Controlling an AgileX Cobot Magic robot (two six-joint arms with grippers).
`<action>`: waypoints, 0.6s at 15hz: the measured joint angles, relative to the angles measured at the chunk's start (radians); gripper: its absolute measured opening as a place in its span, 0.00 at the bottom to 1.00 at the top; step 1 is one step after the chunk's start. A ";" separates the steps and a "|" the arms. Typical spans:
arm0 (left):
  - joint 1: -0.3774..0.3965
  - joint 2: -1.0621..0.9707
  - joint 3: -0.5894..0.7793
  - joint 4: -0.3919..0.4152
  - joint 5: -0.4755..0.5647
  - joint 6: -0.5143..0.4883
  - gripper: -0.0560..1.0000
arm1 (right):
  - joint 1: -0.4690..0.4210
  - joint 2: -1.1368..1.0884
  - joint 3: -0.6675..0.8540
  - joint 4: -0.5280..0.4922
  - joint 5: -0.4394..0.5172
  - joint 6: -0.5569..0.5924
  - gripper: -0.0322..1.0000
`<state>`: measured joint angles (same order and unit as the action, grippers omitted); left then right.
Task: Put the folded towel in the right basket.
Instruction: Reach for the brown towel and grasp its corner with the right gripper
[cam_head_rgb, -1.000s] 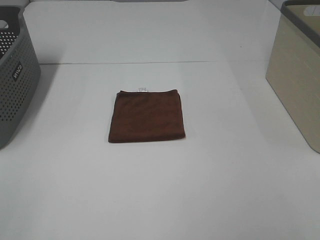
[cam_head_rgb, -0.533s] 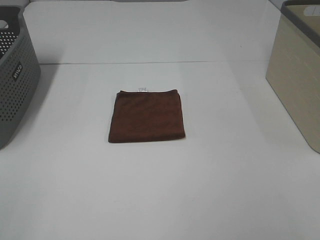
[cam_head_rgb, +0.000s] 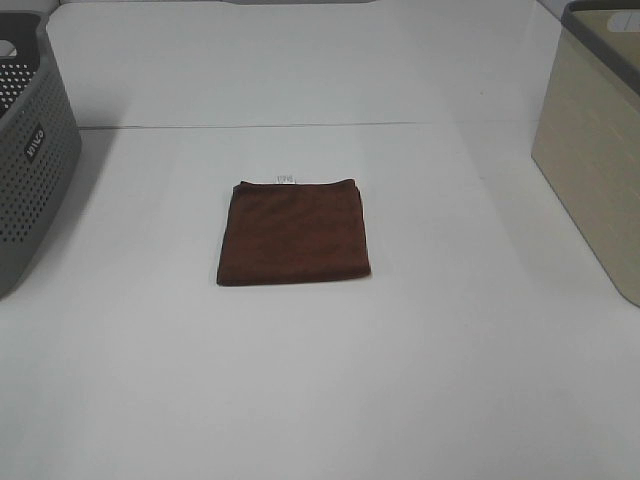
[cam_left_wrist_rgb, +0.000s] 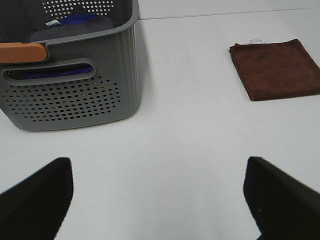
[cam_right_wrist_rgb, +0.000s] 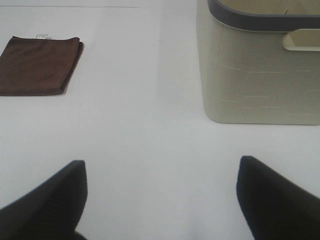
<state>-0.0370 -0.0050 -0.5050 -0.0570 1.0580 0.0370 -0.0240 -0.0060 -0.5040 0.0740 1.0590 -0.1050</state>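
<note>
Dark brown square-folded cloth towel (cam_head_rgb: 294, 232) lies flat on the white table (cam_head_rgb: 300, 400), beige solid-walled bin (cam_head_rgb: 590, 170) at its 3 o'clock. Looks limp, light (may unfold): pinch a folded edge. Left hand (cam_left_wrist_rgb: 160, 200), right hand (cam_right_wrist_rgb: 160, 200) spread, empty.

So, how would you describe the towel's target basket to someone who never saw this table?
On the white table, look right of the folded towel in the middle. The right basket stands there: beige, smooth solid walls, dark grey rim, unlike the grey perforated basket at the left.
</note>
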 joint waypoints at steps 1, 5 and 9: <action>0.000 0.000 0.000 0.000 0.000 0.000 0.88 | 0.000 0.000 0.000 0.000 0.000 0.000 0.78; 0.000 0.000 0.000 0.000 0.000 0.000 0.88 | 0.000 0.035 -0.017 -0.001 -0.067 0.000 0.77; 0.000 0.000 0.000 0.000 0.000 0.000 0.88 | 0.000 0.242 -0.020 0.005 -0.305 0.000 0.77</action>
<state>-0.0370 -0.0050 -0.5050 -0.0570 1.0580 0.0370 -0.0240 0.2360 -0.5240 0.0790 0.7540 -0.1050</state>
